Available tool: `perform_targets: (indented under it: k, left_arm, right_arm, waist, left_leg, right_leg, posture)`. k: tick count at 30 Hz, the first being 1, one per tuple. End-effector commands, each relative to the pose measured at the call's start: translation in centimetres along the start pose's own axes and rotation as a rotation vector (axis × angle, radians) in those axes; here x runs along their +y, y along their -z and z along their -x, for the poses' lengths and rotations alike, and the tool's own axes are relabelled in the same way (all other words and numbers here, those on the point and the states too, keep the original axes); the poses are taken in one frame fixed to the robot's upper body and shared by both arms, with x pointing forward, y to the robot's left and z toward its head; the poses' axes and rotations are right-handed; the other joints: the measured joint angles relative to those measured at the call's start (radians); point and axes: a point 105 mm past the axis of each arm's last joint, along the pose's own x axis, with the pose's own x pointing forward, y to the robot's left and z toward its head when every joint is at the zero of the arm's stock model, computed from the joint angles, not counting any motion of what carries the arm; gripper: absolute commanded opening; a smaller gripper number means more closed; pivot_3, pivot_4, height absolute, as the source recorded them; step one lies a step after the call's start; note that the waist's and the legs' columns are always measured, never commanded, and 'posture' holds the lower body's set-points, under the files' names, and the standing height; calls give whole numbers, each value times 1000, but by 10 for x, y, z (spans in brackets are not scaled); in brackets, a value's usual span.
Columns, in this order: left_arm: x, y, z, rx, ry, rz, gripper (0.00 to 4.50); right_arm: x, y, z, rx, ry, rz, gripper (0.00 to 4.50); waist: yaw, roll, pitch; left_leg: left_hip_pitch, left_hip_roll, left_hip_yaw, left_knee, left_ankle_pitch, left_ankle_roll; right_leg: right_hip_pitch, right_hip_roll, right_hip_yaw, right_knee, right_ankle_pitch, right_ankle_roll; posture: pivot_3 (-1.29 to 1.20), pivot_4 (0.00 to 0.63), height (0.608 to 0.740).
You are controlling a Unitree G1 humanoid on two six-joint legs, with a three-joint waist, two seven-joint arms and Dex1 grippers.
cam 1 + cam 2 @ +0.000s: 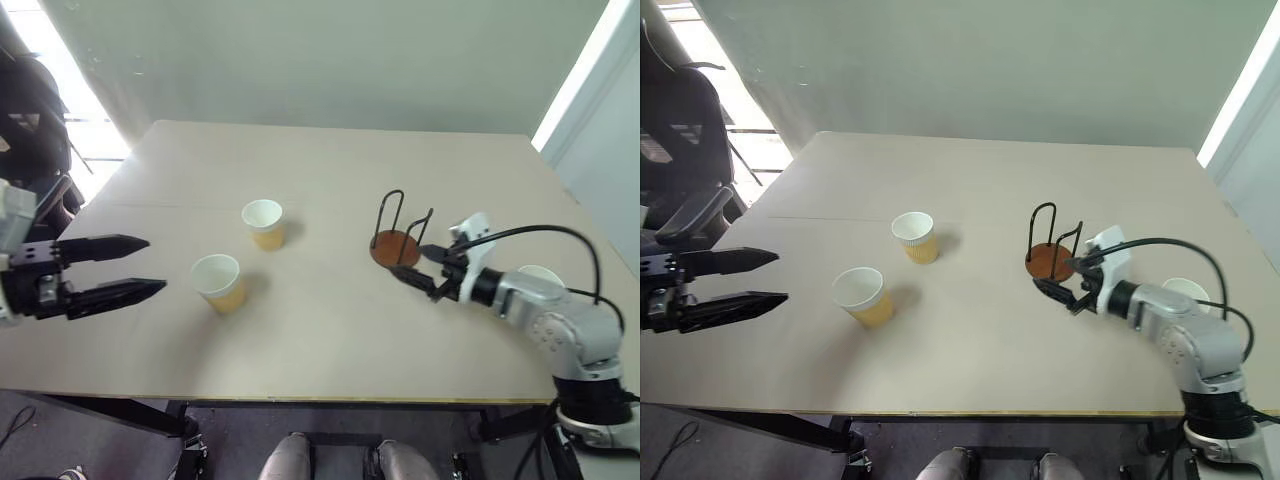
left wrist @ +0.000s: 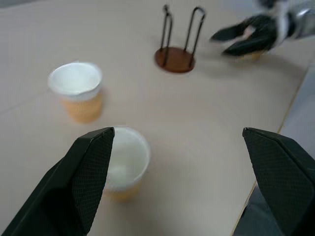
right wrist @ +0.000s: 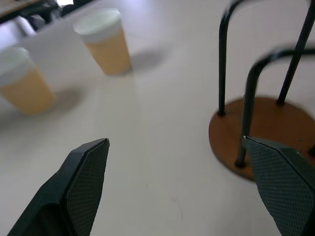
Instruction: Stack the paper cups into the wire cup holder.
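A pale wooden table (image 1: pixel 330 170) stands before a plain grey-green wall (image 1: pixel 330 60) — bright window light at both sides, a black chair (image 1: pixel 680 110) beside it.

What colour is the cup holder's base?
Reddish-brown, under dark wire loops; the base shows best in the right wrist view.

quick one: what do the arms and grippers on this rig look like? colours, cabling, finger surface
Both grippers have two black tapered fingers; the left gripper and right gripper match. The finger pads carry a fine cross-hatched grip texture. The right arm is silver-grey with rounded joint housings and a black lower section, with a white block at the wrist. A black cable loops over it in an arc.
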Motion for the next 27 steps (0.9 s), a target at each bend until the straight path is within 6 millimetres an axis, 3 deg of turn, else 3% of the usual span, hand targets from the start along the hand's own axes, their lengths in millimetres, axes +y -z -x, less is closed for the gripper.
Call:
perform_targets:
  k: [1, 8, 19, 22, 27]
  left_arm:
    - [-7, -10, -4, -29, 11, -29, 4472]
    - [-9, -5, -14, -49, 9, -14, 4472]
    - [-7, -3, -14, -51, -23, -13, 4472]
    - [-8, -3, -13, -50, -30, -14, 4500]
    - [-8, -3, -10, -47, -48, -16, 4500]
  right_arm:
    - [-12, -6, -2, -18, 101, 24, 4500]
    - [-28, -5, -18, -53, 231, 28, 4500]
    - [-24, -2, -48, -101, 253, 58, 4500]
    - [-25, -3, -51, -108, 256, 54, 3893]
    - [-27, -3, -51, -108, 259, 65, 2125]
  waist:
    - [0, 0, 0]
    - [0, 0, 0]
    - [0, 0, 0]
    - [0, 0, 0]
    - [0, 0, 0]
  left_leg:
    - [0, 0, 0, 0, 0, 0]
    - [0, 1, 0, 0, 0, -1]
    - [0, 1, 0, -1, -1, -3]
    - [-1, 1, 0, -1, -1, -3]
    - [-1, 1, 0, -1, -2, -4]
  right_leg:
    - [0, 0, 0, 0, 1, 1]
    - [-1, 1, 0, 0, 1, -1]
    - [-3, 1, 0, 0, 3, -3]
    - [-4, 1, 0, 0, 3, -4]
    - [-4, 1, 0, 0, 3, -4]
  posture:
    - [0, 150, 740]
    - [0, 150, 740]
    - [0, 150, 740]
    - [0, 150, 740]
    - [0, 150, 740]
